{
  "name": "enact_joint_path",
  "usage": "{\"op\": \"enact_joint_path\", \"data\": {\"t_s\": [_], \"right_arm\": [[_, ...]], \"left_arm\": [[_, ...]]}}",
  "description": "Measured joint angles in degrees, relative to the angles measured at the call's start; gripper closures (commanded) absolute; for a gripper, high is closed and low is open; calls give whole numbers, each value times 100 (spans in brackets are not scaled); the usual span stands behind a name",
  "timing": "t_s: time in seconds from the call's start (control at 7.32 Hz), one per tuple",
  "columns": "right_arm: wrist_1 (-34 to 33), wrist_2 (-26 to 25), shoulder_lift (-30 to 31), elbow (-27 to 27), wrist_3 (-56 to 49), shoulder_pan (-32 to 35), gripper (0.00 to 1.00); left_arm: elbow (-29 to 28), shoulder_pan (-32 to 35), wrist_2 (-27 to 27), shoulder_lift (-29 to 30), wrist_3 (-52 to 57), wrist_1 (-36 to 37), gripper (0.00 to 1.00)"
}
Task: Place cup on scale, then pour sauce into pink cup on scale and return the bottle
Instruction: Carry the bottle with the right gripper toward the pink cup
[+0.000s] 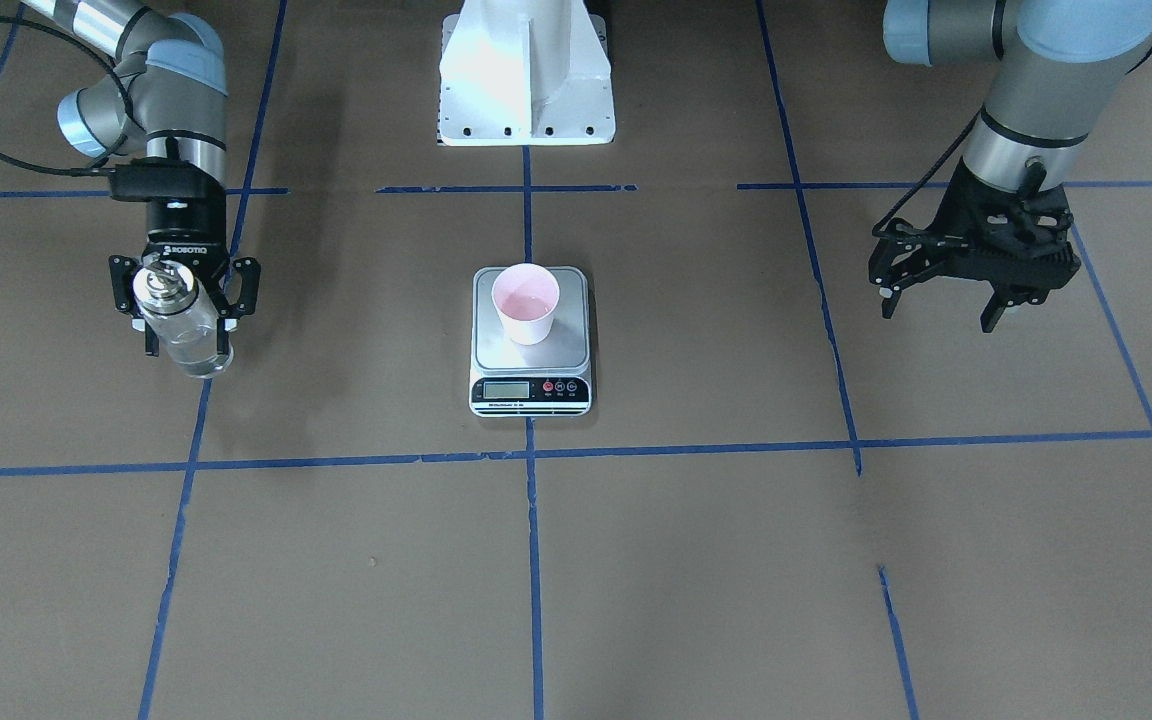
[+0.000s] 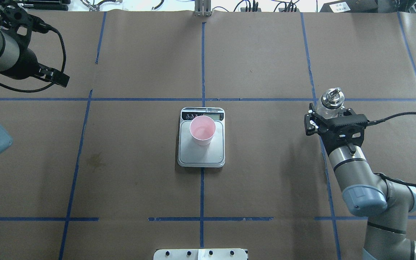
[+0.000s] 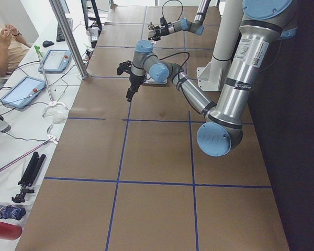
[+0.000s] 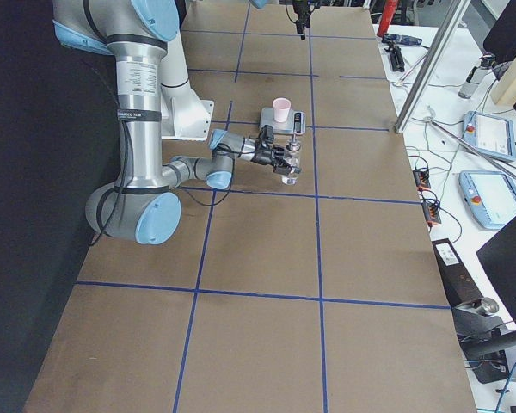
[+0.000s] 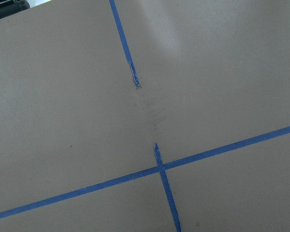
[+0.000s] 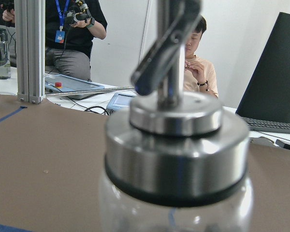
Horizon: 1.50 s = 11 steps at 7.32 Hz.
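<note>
Front camera: I'm seeing the cup (image 1: 526, 303) standing upright on the scale (image 1: 532, 358), so that step is looking done. The right gripper (image 1: 186, 318) is pinching the bottle (image 1: 184, 330) around its body, well apart from the scale. The left gripper (image 1: 946, 300) is hanging spread and empty on the other side. Overhead: the spout is pointing up, and only blue tape lines (image 2: 265, 99) are lying between bottle and cup. Right-side camera: the bottle is sitting at or just above the table (image 4: 258, 249), can't tell which. Right wrist camera: the metal cap is filling the view, with operators (image 6: 198, 63) behind. I can't tell if the cup is holding liquid yet. I'm guessing the pour is next, which means carrying the bottle over and tipping the spout above the rim without nudging that light cup.
</note>
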State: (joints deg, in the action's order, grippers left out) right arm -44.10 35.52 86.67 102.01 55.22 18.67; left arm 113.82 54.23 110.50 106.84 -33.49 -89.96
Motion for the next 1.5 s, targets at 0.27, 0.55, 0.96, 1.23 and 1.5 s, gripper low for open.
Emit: {"op": "enact_joint_path", "data": {"t_s": [0.27, 0.55, 0.96, 1.23, 1.5], "right_arm": [[-2171, 51, -837, 520, -130, -106, 100], [-3143, 63, -1339, 633, -151, -237, 100], [-3722, 84, -1805, 640, -152, -328, 100], [-3759, 116, -1924, 620, -207, -391, 100], [-3765, 104, -2022, 688, -620, -493, 100]], "left_arm": [[-5, -3, 8, -1, 0, 0, 1], [-4, -7, 14, 7, 0, 4, 1], [-1, -16, 16, 11, 0, 5, 1], [0, -17, 16, 11, 0, 5, 1], [0, -14, 10, 4, 0, 5, 1]]}}
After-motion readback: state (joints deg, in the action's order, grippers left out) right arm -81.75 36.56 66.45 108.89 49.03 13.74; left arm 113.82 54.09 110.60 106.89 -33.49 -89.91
